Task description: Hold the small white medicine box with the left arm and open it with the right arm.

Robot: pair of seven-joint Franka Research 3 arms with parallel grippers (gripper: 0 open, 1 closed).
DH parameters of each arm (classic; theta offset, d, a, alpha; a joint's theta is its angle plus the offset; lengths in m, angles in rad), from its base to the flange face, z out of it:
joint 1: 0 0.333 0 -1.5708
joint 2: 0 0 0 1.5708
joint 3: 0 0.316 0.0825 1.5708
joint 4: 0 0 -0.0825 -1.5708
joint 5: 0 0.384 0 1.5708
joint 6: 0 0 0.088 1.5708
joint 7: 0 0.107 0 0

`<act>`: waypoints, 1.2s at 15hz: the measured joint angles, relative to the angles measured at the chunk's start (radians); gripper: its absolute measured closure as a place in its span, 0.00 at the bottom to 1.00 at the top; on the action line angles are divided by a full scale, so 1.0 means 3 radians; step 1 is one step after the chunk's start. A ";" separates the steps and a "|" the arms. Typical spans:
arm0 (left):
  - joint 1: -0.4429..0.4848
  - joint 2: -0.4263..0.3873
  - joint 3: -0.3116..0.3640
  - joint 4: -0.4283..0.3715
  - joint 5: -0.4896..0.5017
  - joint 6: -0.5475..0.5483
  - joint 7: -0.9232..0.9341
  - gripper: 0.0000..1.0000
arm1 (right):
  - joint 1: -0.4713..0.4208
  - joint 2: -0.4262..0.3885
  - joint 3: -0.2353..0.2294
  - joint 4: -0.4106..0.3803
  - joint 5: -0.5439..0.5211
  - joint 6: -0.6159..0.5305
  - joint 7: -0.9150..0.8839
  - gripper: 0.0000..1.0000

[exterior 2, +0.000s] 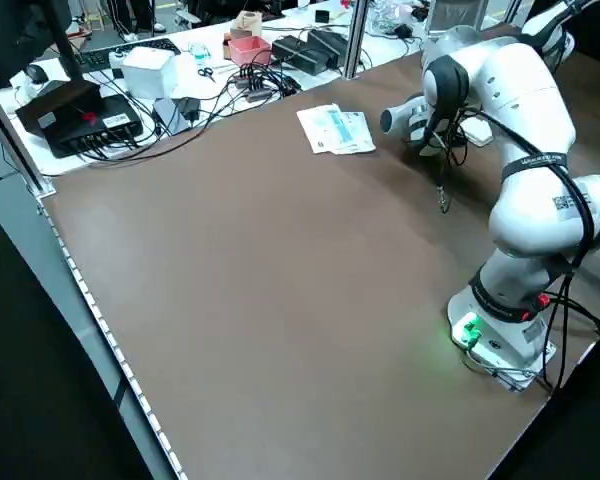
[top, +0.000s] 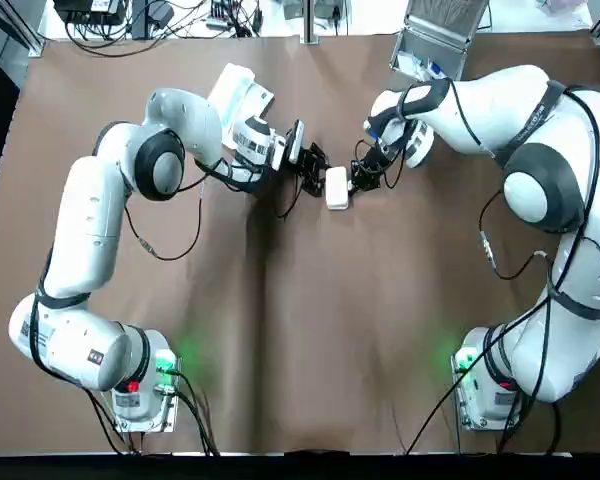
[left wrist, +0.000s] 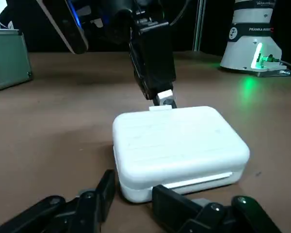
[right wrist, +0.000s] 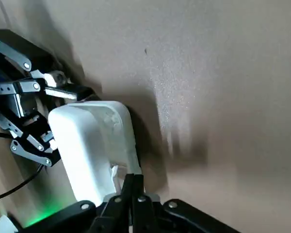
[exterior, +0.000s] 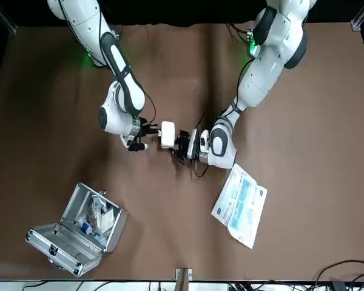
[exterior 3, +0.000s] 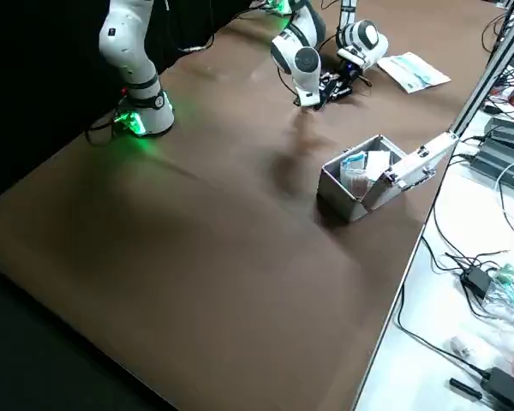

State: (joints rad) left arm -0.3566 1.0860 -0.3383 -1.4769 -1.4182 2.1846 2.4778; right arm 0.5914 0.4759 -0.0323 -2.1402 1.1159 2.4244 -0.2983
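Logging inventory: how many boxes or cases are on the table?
2: the small white medicine box between the left gripper and right gripper, and an open metal case at the far right edge.

Robotics laboratory. Evidence: 2 white robot arms, left arm (top: 90, 230) and right arm (top: 540, 180), mounted on a brown-covered table (exterior 2: 230, 280). Adjoining white bench (exterior 3: 450, 231) carries loose cables (exterior 2: 215, 95), black electronics box (exterior 2: 75, 115) and power adapter (exterior 3: 477, 280). Aluminium frame post (exterior 2: 355, 40).

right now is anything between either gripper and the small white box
Nothing visible. The left gripper is up against one end of the small white medicine box, the right gripper against the opposite end.
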 joint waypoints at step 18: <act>0.0001 0.0002 0.0000 0.0002 -0.0004 0.0000 0.0000 0.58 | -0.0098 0.0011 -0.0039 0.0151 0.0357 -0.0604 -0.0301 0.99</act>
State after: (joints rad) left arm -0.3564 1.0866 -0.3383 -1.4763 -1.4194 2.1846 2.4777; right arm 0.5619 0.4791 -0.0440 -2.0949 1.2229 2.2431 -0.3887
